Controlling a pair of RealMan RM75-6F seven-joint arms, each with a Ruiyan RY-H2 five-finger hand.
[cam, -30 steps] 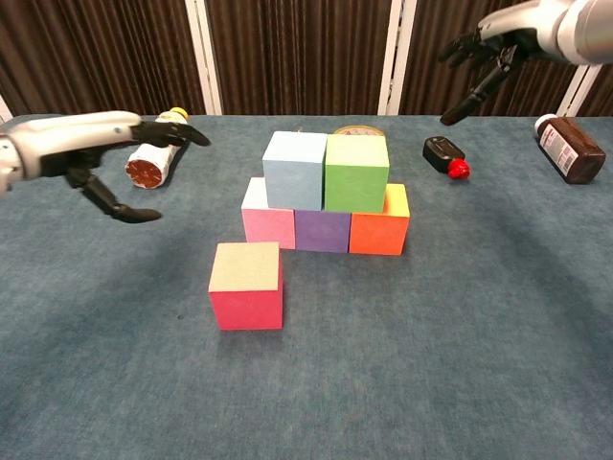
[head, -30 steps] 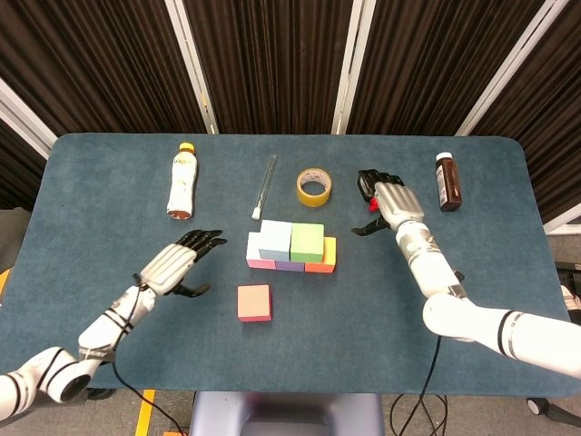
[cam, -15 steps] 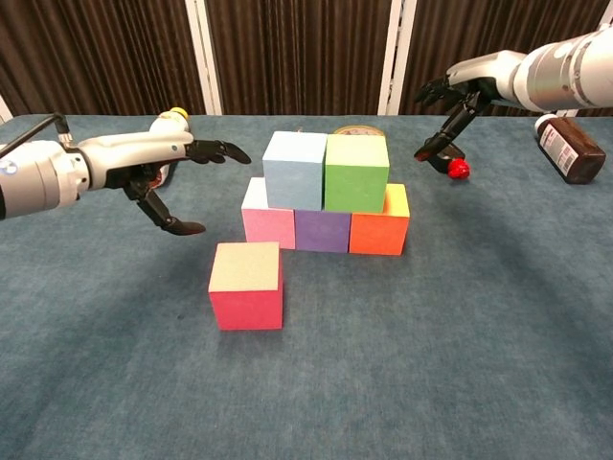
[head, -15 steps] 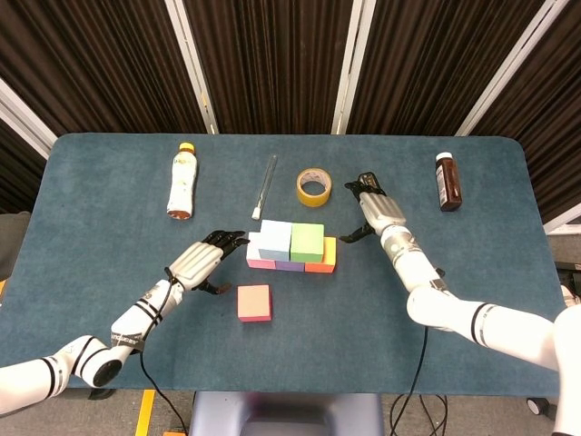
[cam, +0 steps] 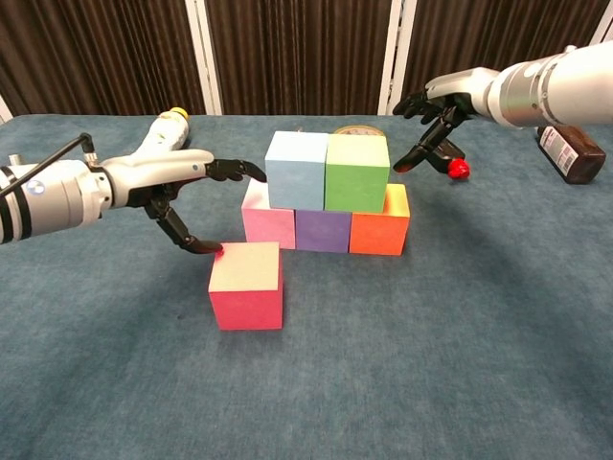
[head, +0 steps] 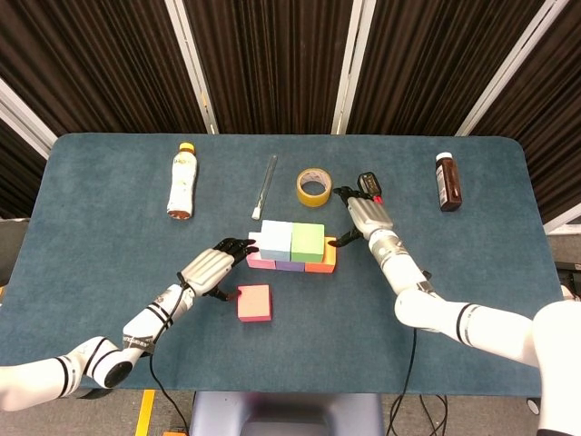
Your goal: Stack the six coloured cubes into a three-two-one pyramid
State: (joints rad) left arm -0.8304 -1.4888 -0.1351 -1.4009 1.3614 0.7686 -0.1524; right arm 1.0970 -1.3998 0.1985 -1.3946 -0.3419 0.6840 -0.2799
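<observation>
A pink [cam: 267, 222], a purple [cam: 322, 230] and an orange cube [cam: 379, 230] form a row. A light blue cube [cam: 296, 170] and a green cube [cam: 356, 172] sit on top of it. The red cube [cam: 247, 285] stands alone in front left of the row [head: 254, 302]. My left hand [cam: 182, 182] hovers open just left of the stack, fingers spread, thumb tip close to the red cube's top back corner. My right hand [cam: 436, 115] is open above and right of the green cube, holding nothing [head: 363, 218].
A yellow-capped bottle [head: 182, 179] lies at the back left. A thin tube [head: 264, 186] and a tape roll [head: 313, 186] lie behind the stack. A black fob with a red end [head: 369, 182] is near my right hand. A brown bottle [head: 448, 181] lies at the back right.
Both hands have moved inward toward the stack. The left hand came right to the red cube; the right hand came left and down toward the green cube. The light blue cube has shifted slightly right; the other cubes have not moved.
</observation>
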